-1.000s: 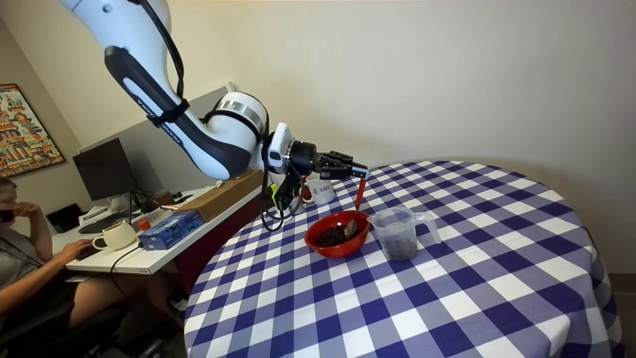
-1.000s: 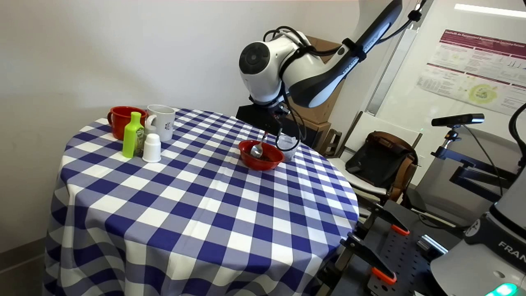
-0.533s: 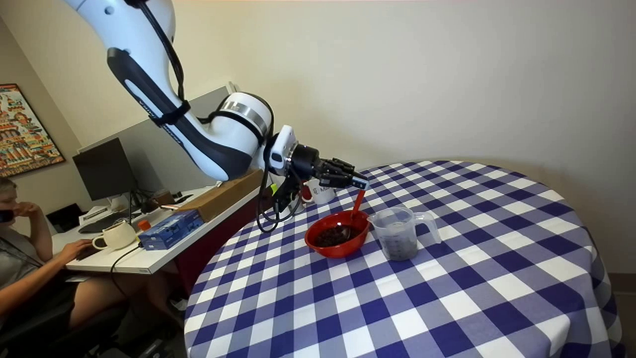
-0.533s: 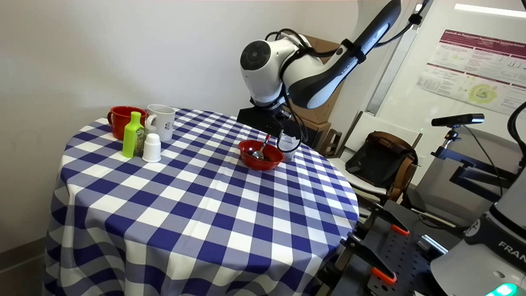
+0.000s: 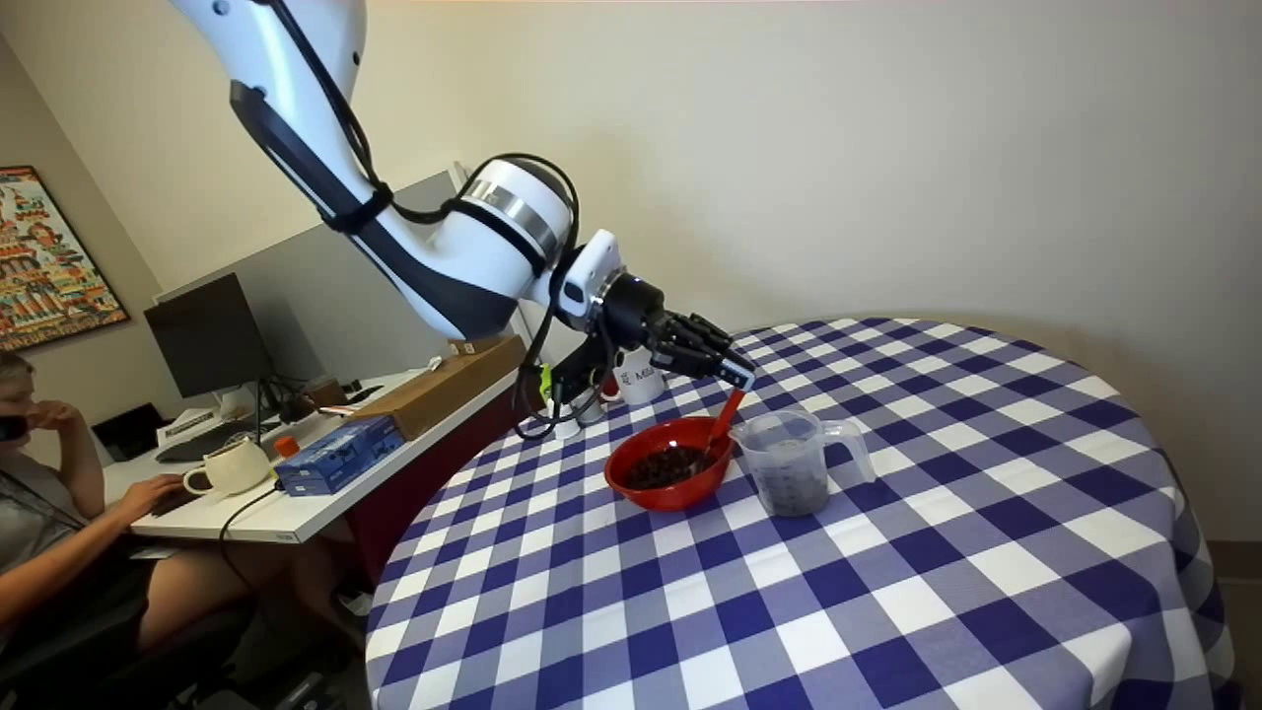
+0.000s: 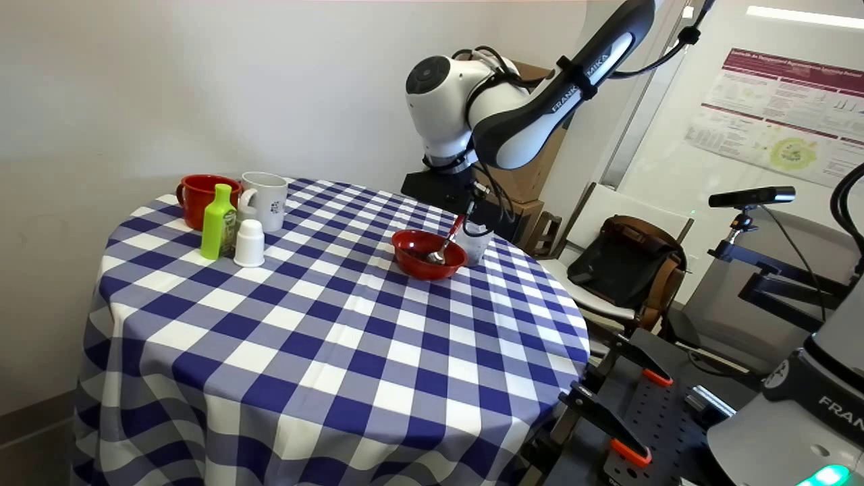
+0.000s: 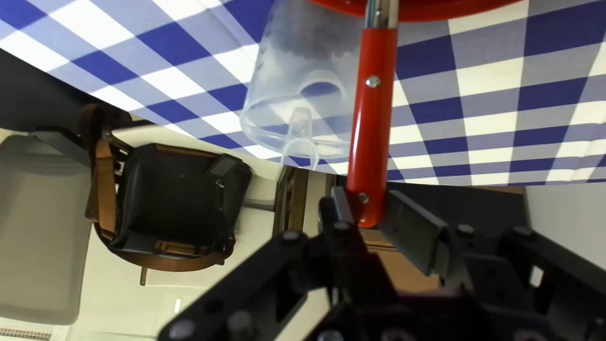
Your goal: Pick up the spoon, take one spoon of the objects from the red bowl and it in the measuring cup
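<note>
The gripper [image 5: 739,375] pinches the spoon [image 5: 727,414] at the upper end of its handle; in the wrist view the handle end sits between the flat-faced jaws. The handle is smooth, glossy red and fitted with two round metal rivets; a bright metal neck continues toward the scoop. The spoon is tilted, with its scoop inside the red bowl [image 5: 666,501] and its handle leaning out over the rim to the right in both exterior views.

The bowl is round, shallow and glossy. It contains dark brown bits [image 5: 661,468], loose and granular in texture, spread over the floor of the bowl. Whether the scoop carries any of them cannot be told.

The measuring cup [image 5: 786,461] stands upright just to the right of the bowl. It is translucent plastic, with a spout at the left and a handle at the right. A greyish mass shows through the lower wall; its nature cannot be made out.

Both vessels rest on a woven-check tablecloth [image 5: 887,592] in blue and white. At its far left, in an exterior view, stand a red mug [image 6: 199,206], a white mug [image 6: 271,206], a yellow-green bottle [image 6: 216,228] and a stepped white container [image 6: 250,246]; their contents are hidden.
</note>
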Robot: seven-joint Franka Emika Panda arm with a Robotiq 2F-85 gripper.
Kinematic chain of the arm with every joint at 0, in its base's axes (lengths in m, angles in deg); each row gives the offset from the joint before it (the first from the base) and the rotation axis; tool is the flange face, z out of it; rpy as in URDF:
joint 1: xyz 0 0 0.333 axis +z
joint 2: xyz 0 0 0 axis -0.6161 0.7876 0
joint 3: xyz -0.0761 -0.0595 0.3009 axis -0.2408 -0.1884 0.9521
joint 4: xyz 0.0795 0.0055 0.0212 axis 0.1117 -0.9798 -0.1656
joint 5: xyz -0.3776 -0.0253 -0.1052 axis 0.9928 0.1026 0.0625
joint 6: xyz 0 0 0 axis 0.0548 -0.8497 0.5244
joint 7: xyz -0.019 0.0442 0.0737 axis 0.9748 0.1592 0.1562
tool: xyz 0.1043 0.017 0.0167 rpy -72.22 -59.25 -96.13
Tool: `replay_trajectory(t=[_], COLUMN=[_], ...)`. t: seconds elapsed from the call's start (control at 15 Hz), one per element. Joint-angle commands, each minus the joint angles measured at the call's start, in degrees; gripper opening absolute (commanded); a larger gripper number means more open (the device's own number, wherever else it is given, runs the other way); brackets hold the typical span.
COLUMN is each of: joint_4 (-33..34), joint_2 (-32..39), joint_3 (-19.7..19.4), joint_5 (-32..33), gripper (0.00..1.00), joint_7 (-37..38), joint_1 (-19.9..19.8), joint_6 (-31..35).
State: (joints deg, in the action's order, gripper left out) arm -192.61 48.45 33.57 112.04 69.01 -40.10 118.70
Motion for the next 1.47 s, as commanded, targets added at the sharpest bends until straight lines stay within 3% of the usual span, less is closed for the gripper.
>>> replay_trajectory(t=[0.0,0.67,1.4], joint_4=[2.7,5.1,4.8], joint_2=[0.6,0.5,0.7], joint_3=[-1.1,-3.6,-3.9], joint_5=[-6.3,-16.7,-21.9], gripper=[0.07,0.07,0.07], joint_7=[-5.4,-11.8,-16.1], joint_1=[-1.2,-0.7,0.6], joint_6=[0.4,0.4,0.6])
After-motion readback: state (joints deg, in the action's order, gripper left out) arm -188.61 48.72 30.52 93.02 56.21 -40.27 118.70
